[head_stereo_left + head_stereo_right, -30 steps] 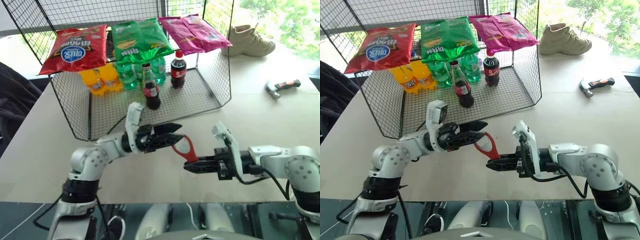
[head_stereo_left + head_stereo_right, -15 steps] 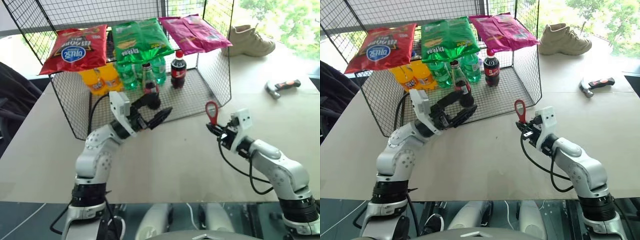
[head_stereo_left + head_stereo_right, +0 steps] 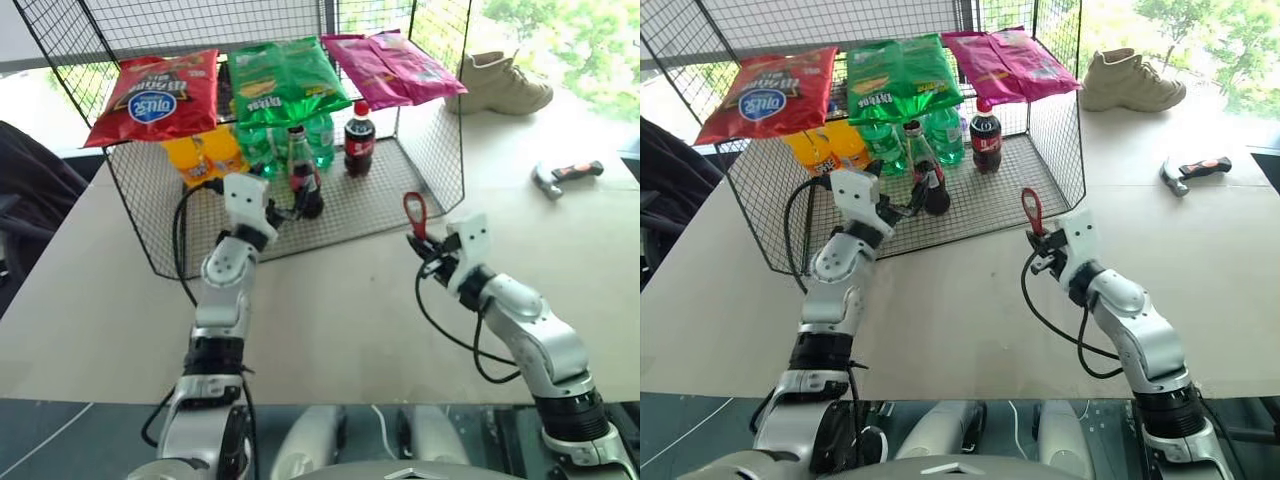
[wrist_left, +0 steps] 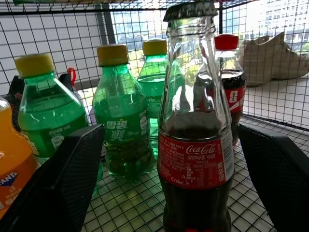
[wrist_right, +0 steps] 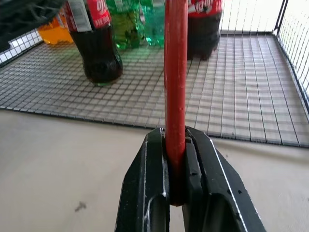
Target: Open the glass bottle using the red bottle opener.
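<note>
Big black wire-mesh cage (image 3: 430, 150) on the pale table (image 3: 90, 300) — crisp bags on top, drinks inside. At the cage's open front, the slim clear-glass cola bottle with the red label (image 4: 195, 125) stands upright, cap on. The left gripper (image 3: 282, 208) has its jaws spread wide, just short of the bottle, not touching. The right gripper (image 5: 176, 159) is clamped on the small flat red bottle opener (image 3: 415, 213) — ring up, outside the cage, right of the bottle.
</note>
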You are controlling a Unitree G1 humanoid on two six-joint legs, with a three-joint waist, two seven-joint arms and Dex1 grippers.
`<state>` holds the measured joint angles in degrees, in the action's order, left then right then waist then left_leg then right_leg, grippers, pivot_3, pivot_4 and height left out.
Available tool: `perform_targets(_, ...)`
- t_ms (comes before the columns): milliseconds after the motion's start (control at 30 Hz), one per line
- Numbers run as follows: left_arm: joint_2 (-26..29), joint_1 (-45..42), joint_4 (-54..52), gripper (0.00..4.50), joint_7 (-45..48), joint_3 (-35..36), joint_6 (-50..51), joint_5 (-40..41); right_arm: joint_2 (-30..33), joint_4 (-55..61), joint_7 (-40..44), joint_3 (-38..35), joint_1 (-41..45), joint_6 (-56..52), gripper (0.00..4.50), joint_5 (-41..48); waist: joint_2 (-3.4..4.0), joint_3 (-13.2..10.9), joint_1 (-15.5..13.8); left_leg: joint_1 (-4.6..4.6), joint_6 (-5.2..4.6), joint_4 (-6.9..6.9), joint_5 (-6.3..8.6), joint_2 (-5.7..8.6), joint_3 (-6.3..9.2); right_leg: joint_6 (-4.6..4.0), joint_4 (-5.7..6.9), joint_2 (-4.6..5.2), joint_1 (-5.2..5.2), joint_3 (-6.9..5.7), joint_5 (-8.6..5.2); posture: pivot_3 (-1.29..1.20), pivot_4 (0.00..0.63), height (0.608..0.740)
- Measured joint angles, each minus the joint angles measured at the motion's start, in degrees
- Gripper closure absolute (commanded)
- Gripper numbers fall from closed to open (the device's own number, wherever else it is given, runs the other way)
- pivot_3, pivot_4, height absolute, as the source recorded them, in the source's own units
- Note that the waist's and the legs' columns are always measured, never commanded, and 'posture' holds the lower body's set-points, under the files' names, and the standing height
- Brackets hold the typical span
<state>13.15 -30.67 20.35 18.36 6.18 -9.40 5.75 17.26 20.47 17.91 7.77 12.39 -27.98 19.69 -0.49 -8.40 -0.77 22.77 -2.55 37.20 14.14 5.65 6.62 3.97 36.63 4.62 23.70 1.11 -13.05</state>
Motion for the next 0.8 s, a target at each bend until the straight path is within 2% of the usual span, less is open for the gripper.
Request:
perform_targets(167,-0.22,-5.43,10.87,0.02,1.51,0.05,-4.18,0.52,-2.51,0.67,-3.32,0.85,1.15,7.0,4.5,-7.0,0.0,0.0,0.19,0.0,0.01,0.02,-0.01,0.01,-0.02,0.0,0.07,-0.01,0.04,0.01,0.0,0.0,0.15,0.74)
perform_targets(333,-0.16,-10.07,20.45,0.02,3.13,0.19,-7.53,1.05,-1.99,-1.12,-5.56,0.76,2.52,14.14,4.5,-14.51,-0.01,0.0,0.18,0.0,0.02,0.05,-0.02,0.03,0.0,0.0,0.1,-0.01,0.05,-0.01,0.0,0.0,0.15,0.74)
perform_targets(567,-0.15,-14.09,29.07,0.02,6.67,0.57,-11.2,1.31,-2.04,-2.64,-4.9,1.03,1.03,17.55,4.5,-17.77,-0.01,0.01,0.33,0.0,0.02,0.05,-0.02,0.03,-0.01,0.0,0.11,-0.01,0.05,0.01,0.0,0.0,0.15,0.74)
perform_targets(667,-0.15,-14.49,30.27,0.81,8.54,0.61,-12.0,2.01,-2.57,-2.71,-4.55,1.56,0.47,18.29,4.5,-18.62,-0.01,0.01,0.48,0.0,0.02,0.05,-0.02,0.03,-0.01,0.0,0.12,-0.01,0.05,0.01,0.0,0.0,0.15,0.74)
perform_targets(733,-0.13,-14.51,30.48,1.59,10.56,1.21,-12.21,3.15,-3.09,-2.92,-4.45,1.95,0.45,18.42,4.5,-19.15,-0.01,0.01,0.71,0.0,0.02,0.06,-0.02,0.03,0.0,0.0,0.13,-0.01,0.05,0.01,0.0,0.0,0.15,0.74)
perform_targets(800,-0.01,-14.51,30.86,1.74,11.96,1.65,-12.26,3.68,-3.39,-3.01,-4.34,2.01,0.44,18.5,4.5,-19.35,-0.01,0.01,0.78,0.0,0.01,0.07,-0.02,0.03,0.0,0.0,0.13,-0.01,0.05,0.01,0.0,0.0,0.15,0.74)
